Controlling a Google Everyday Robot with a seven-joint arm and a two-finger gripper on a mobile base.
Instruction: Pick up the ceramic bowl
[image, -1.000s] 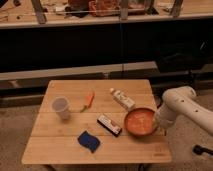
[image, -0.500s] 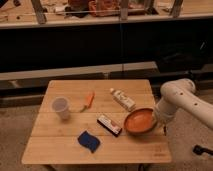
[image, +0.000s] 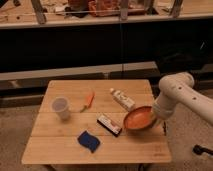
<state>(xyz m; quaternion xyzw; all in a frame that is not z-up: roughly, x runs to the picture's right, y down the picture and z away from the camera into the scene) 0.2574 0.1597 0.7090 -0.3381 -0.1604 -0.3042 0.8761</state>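
The ceramic bowl (image: 138, 119) is a wide, shallow orange-red bowl at the right side of the wooden table (image: 60, 145). It is tilted, its right side raised off the tabletop and its left rim low. My gripper (image: 158, 119) is at the end of the white arm (image: 175, 92), which comes in from the right, and it is at the bowl's right rim, holding it.
On the table are a translucent white cup (image: 61, 107), a carrot (image: 88, 100), a white tube (image: 123, 99), a small dark-and-white packet (image: 109, 125) and a blue sponge (image: 88, 140). A dark counter with railing stands behind.
The bowl's right side has lifted off the table and the bowl tilts more. The arm has risen slightly with it.
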